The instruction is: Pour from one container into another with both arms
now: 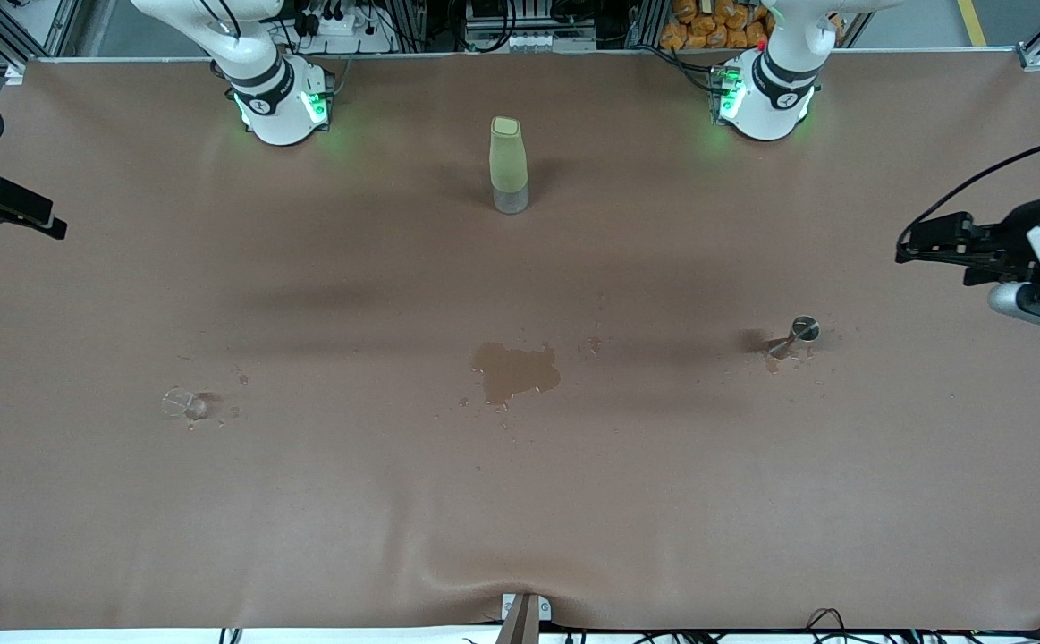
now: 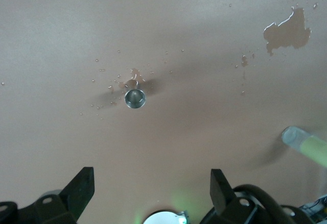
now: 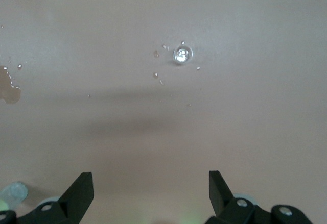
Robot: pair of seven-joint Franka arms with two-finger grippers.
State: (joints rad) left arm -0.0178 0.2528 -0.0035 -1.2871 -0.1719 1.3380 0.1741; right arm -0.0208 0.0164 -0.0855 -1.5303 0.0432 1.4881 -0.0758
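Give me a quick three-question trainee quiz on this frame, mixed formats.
1. True or false: the left gripper is shut on the metal jigger.
2. Which stands nearest the robots' bases? A) clear glass cup B) pale-green bottle C) the jigger
3. Fill in: a wet ______ lies on the table between cup and jigger.

Key:
1. False: both the left gripper and the right gripper are open and hold nothing, each raised at its own end of the table.
2. B
3. puddle

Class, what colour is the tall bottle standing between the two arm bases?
Pale green with a clear base; the bottle shows best in the front view.
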